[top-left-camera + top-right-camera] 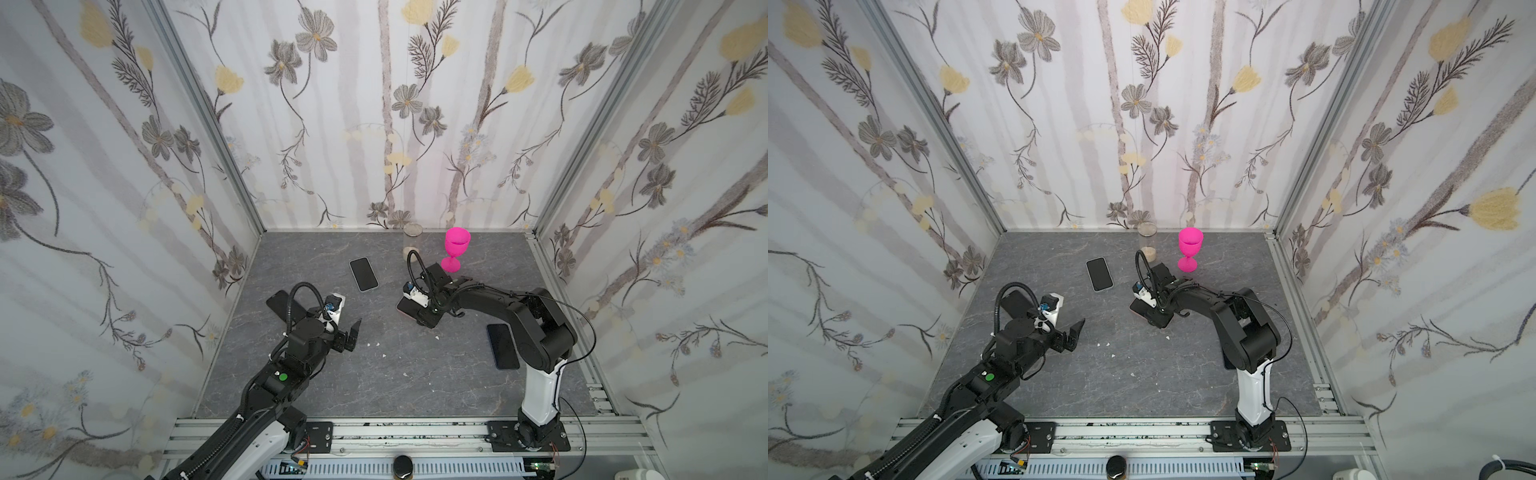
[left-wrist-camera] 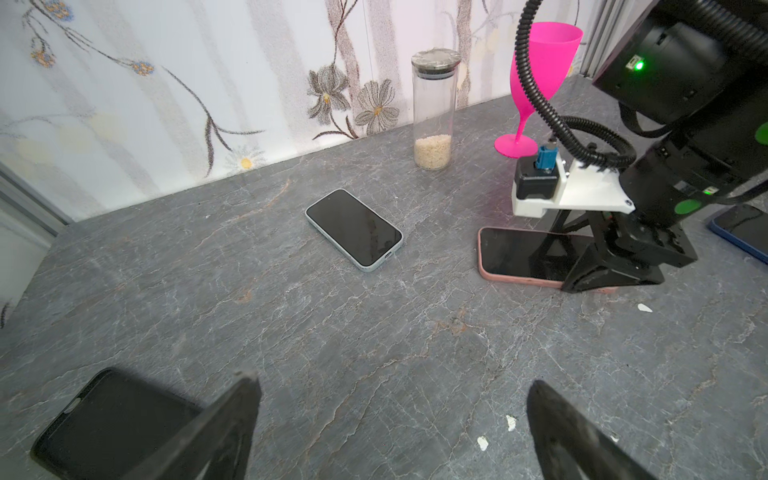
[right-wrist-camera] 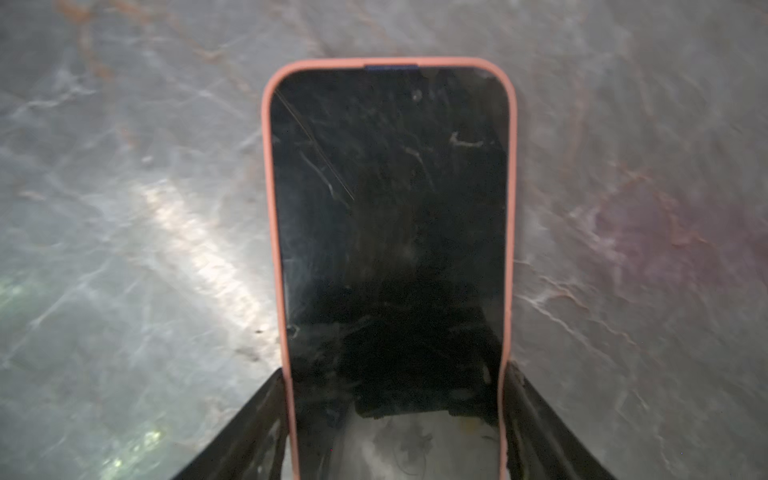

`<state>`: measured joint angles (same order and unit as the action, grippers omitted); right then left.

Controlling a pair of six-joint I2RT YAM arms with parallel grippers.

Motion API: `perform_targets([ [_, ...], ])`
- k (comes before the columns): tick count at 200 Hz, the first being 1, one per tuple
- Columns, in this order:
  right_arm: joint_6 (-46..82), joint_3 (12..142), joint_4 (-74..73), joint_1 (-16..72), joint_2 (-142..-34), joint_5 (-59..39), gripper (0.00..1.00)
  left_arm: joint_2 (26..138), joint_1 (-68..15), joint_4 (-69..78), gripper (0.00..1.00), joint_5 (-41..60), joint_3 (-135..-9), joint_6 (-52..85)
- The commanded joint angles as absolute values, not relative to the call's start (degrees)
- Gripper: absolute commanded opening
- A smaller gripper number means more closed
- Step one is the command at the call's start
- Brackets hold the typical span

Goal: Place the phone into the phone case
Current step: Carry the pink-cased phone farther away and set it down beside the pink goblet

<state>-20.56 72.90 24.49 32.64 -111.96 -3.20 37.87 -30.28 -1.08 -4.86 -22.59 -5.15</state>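
**Pink case (image 3: 268, 208) holds the phone (image 3: 386, 199), right fingers (image 3: 395, 372) astride it**

Grey marbled bench (image 1: 374, 386) carries everything. The right arm (image 1: 536, 328) reaches in to mid-bench. The left arm (image 1: 286, 374) sits on its own side, well apart from the job. The goblet (image 1: 457, 243) and rice jar (image 2: 432, 104) stand upright by the back wall, clear of both arms.

Three spare handsets lie flat:
- pale-blue-cased handset (image 1: 363, 274), mid-bench
- black handset (image 2: 112, 419), beside the left arm
- blue-rimmed handset (image 1: 503, 347), partly under the right arm

Task pair: the phone lies screen-up inside the case, flat on the bench under the right wrist. A blue sliver shows at the far short edge, so my guess is that end may not be fully seated.

Key relation: the long axis runs straight out from the right wrist. The right fingers flank the two long sides at the near short end, tips at the rim. Can't tell if they actually clamp. Left fingers (image 2: 392, 378) are wide apart and empty, facing the pair across bare bench. The right arm is nearer by far.

A few white flecks (image 2: 482, 442) lie on the bench near the left fingers.
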Motion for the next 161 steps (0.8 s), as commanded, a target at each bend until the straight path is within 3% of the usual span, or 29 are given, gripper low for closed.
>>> perform_targets([
  [1,-12.8,74.9,23.9,30.6,-113.9,2.6,0.68,37.8,-30.3,0.7,1.0,-5.6,-22.4,-5.0],
  [100,-5.0,83.6,25.0,25.9,-120.1,3.4,0.67,38.2,-30.2,1.5,1.0,-7.4,-22.3,-5.1],
  [161,-4.9,83.5,24.9,25.9,-116.5,2.4,0.82,38.9,-29.6,2.0,1.0,-9.0,-22.3,-4.7],
])
